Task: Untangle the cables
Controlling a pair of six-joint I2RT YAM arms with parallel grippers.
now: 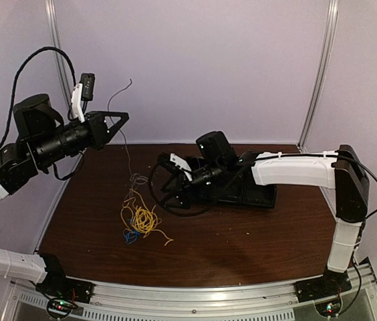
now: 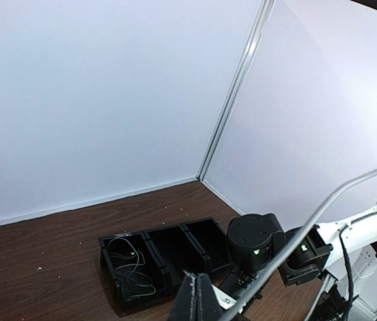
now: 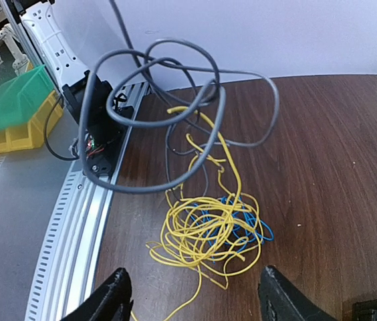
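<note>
Left gripper (image 1: 119,120) pinches the grey wire (image 1: 126,147) upper left, so lift slow while the open right gripper (image 3: 195,304) hovers beside the yellow bundle (image 3: 202,231).

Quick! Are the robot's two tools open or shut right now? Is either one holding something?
Left tool: shut on the grey cable, lifting it.
Right tool: open, holding nothing.

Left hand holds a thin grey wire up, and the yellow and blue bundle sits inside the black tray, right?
No. The yellow and blue bundle lies on the table, left of the black tray, not inside it, as the top view shows. The left hand does hold the grey wire up.
</note>
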